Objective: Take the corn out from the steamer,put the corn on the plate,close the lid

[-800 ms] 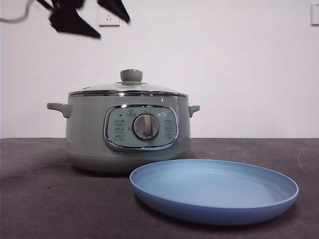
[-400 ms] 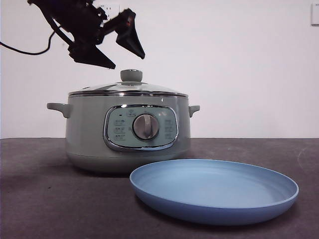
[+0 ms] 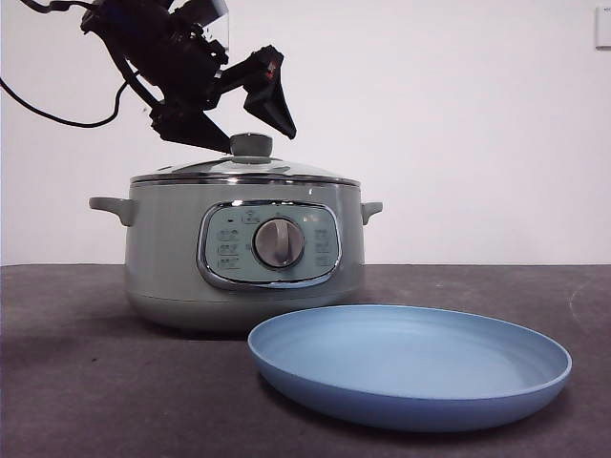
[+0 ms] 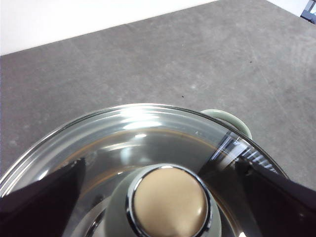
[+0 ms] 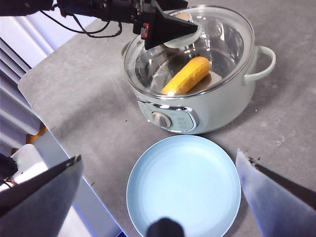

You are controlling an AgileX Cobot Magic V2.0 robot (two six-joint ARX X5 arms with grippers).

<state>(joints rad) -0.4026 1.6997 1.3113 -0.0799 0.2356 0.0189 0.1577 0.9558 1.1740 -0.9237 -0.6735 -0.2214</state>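
The sage-green steamer (image 3: 162,248) stands on the dark table with its glass lid (image 3: 243,170) on. My left gripper (image 3: 253,135) has come in from the upper left, and its open jaws stand on either side of the lid's knob (image 3: 251,144) without closing on it. In the left wrist view the knob (image 4: 170,203) sits between the jaws of that gripper (image 4: 158,158). The right wrist view shows the yellow corn (image 5: 186,75) lying inside the steamer (image 5: 217,113) under the lid. The light-blue plate (image 3: 410,367) lies empty in front. My right gripper (image 5: 159,155) hangs open high above the plate (image 5: 183,185).
A black cable (image 3: 57,116) trails from the left arm. A white wall stands behind the table, with a socket at its top right (image 3: 603,24). The right wrist view shows the table's edge (image 5: 49,131) close to the left of the plate.
My left gripper has come down and to the right from the top left corner, and its open jaws now flank the lid knob. The steamer, lid and plate have not moved.
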